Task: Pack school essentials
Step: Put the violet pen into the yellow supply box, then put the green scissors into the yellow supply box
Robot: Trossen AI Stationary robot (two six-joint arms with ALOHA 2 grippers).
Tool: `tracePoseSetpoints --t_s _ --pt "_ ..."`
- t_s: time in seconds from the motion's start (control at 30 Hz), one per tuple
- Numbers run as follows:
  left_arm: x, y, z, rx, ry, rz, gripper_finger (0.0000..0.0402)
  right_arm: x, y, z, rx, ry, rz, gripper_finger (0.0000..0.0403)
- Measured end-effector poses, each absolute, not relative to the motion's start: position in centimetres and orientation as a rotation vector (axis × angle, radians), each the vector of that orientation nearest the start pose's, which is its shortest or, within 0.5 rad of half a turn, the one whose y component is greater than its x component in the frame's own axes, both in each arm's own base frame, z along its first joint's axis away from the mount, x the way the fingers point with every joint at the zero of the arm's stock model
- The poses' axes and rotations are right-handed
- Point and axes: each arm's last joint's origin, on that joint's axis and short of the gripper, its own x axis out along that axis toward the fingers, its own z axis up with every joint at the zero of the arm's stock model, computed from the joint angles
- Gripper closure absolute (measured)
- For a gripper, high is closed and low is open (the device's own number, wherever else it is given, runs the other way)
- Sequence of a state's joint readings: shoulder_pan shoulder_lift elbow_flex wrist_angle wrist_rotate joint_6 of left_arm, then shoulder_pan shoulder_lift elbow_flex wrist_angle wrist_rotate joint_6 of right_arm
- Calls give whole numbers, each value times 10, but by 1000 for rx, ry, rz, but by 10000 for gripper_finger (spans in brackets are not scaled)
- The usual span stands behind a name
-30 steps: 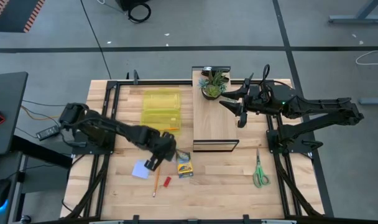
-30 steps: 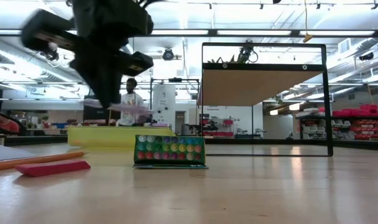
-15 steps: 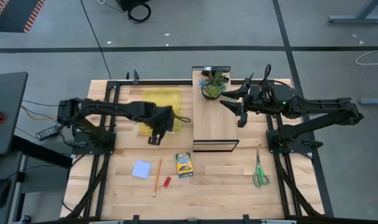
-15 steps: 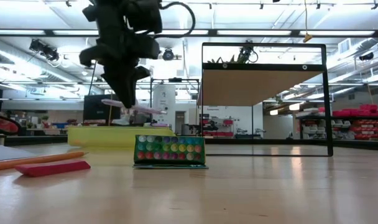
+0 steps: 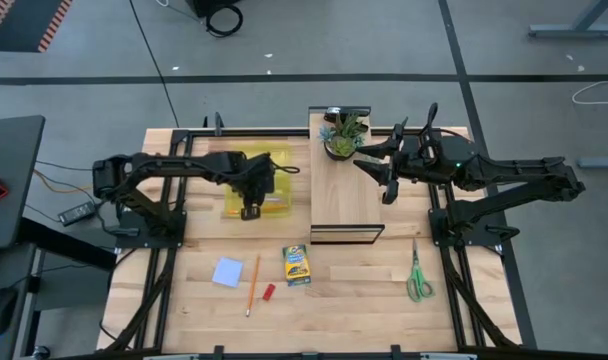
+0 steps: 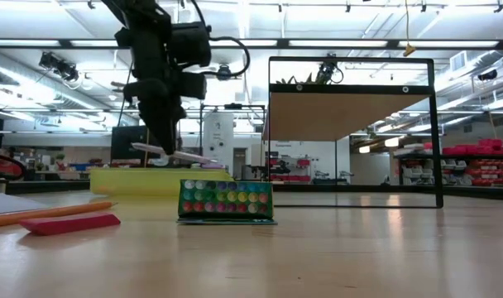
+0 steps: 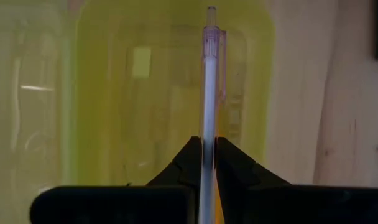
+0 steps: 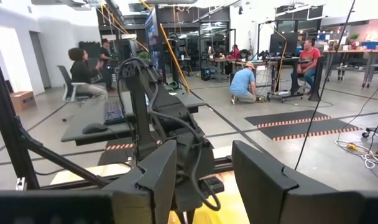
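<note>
My left gripper (image 5: 251,205) hangs over the yellow see-through box (image 5: 259,178) and is shut on a pale lilac pen (image 7: 209,81); the pen also shows in the low view (image 6: 173,154). The pale blue notepad (image 5: 227,272), an orange pencil (image 5: 252,285), the small red eraser (image 5: 268,292) and the crayon box (image 5: 297,266) lie flat on the near table. The green-handled scissors (image 5: 417,275) lie at the near right. My right gripper (image 5: 387,185) is open and empty above the wooden board (image 5: 344,195). My left gripper pinches the pen's shaft (image 7: 207,134) between its two fingers, about midway along it as the low view shows. The fingers (image 6: 165,132) point down and lie across the pen. The pen hangs nearly level, lifted clear above the yellow box.
A potted plant (image 5: 344,135) stands on the far end of the board with the black frame (image 5: 346,236). A light wood strip (image 5: 369,274) lies near the scissors. Something thin and orange (image 5: 269,207) lies in the box's near end. People work in the room behind.
My left gripper has carried the pen from beside the notepad and crayon box toward the table's far edge. It now stands over the yellow box and has turned on the way. The pen stays pinched and nearly level.
</note>
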State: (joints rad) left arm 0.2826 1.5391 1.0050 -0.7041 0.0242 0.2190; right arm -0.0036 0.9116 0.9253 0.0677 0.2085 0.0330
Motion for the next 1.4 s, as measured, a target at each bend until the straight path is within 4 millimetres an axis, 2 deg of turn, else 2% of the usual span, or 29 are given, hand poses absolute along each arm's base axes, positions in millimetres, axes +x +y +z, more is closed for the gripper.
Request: tracePoseSetpoints --t_s 0.23,0.53,0.8,1.2,1.4 --pt "276 74 190 -43 1168 128 366 198 -7 384 42 -91 -210 240" --pt "268 72 177 -54 1205 121 366 198 -7 384 42 -93 -210 240" --pt "272 64 178 -42 1180 79 342 198 -7 384 42 -94 -210 240" --pt "274 59 178 -35 1178 65 278 198 -7 384 42 -93 -210 240" --pt "279 48 187 -12 1148 23 267 198 -7 384 42 -93 -210 240"
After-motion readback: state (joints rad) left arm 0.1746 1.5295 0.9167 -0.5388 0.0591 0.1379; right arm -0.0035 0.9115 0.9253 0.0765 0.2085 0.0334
